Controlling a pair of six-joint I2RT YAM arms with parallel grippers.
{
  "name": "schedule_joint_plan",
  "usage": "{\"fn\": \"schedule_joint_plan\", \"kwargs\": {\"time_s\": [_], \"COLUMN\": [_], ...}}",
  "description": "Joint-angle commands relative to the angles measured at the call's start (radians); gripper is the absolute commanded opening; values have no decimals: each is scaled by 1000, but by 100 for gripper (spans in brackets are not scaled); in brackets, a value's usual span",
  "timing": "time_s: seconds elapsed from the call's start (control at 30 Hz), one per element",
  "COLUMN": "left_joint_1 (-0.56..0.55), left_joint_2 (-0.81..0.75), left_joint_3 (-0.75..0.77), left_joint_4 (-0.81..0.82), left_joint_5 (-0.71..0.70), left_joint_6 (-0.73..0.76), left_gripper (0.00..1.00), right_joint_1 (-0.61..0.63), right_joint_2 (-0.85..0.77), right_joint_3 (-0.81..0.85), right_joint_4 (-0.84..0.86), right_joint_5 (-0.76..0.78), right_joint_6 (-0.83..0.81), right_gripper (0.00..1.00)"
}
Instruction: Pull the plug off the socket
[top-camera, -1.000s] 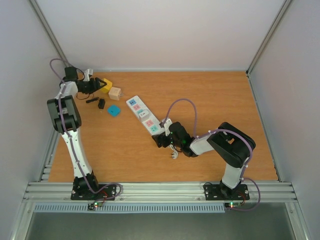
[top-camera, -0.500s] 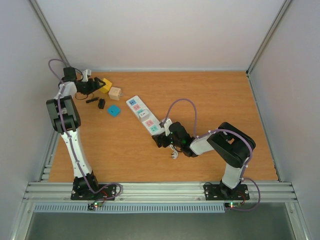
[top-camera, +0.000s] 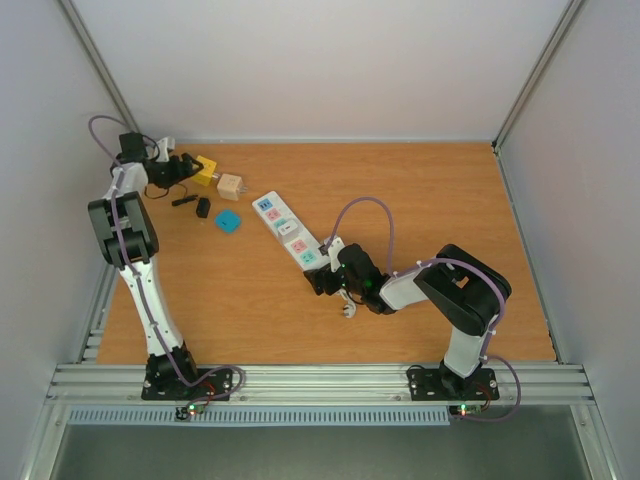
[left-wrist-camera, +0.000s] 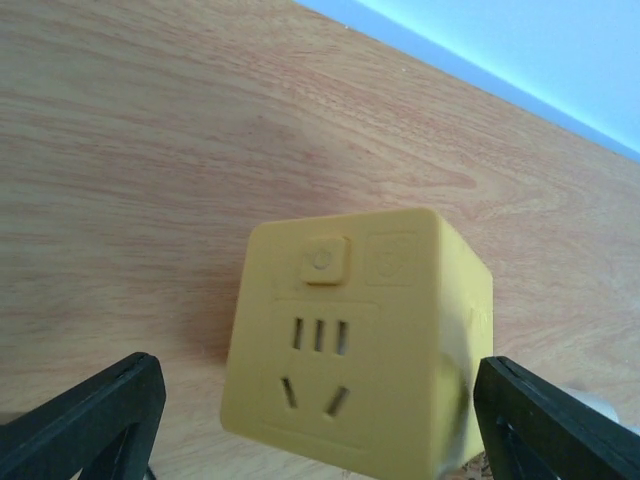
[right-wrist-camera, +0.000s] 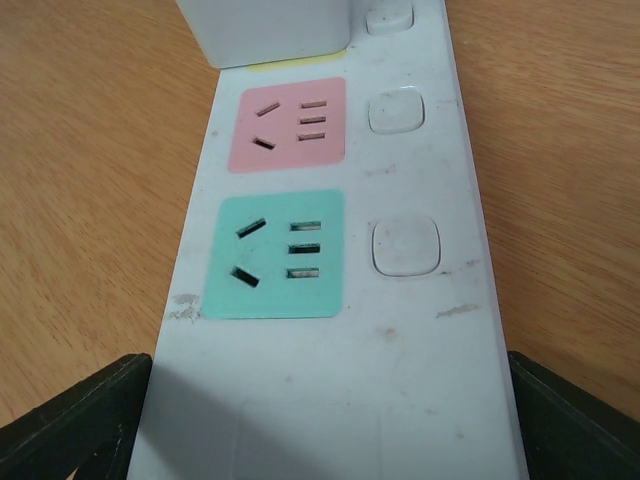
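Wooden bench (top-camera: 430, 220), right claw (top-camera: 320, 274) at frame centre pinching the near end of the white socket (top-camera: 288, 232), strip slanting up-left across mid-frame, white plug (right-wrist-camera: 270, 30) seated farther along it, left claw (top-camera: 184, 167) at upper left, spread either side of a yellow cube (top-camera: 207, 170), one finger dragging it left.

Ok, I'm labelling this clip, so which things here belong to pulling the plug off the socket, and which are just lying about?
Job in hand:
power strip
white plug seated in it

Lying about, off the strip:
yellow cube socket
beige cube
teal square
small black pieces
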Motion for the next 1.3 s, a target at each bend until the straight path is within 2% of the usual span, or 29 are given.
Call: {"fn": "schedule_joint_plan", "kwargs": {"time_s": [0.0, 0.33, 0.63, 0.77, 0.87, 1.27], "left_joint_1": [5, 5, -8, -24, -53, -247], "left_joint_2": [-68, -240, -490, -571, -622, -750], "left_joint_3": [7, -117, -433, -547, -610, -730], "left_joint_4": [-20, -48, -16, -6, -8, -37], "left_joint_5": [-40, -63, -63, -47, -60, -108], "left_joint_6": [42, 218, 377, 401, 432, 508], "left_gripper": [87, 90, 89, 89, 89, 92], "right_joint_1": [-6, -7, -6, -6, -6, -28], "right_joint_2": [15, 8, -15, -59, -92, -229], "right_joint_3": [-2, -7, 0, 12, 30, 77], "right_joint_4": [-44, -35, -38, -47, -67, -155], "right_joint_5": [11, 13, 0, -33, -74, -119], "right_joint_6": [7, 4, -2, 9, 24, 55], "right_gripper": [73, 79, 88, 95, 99, 98]}}
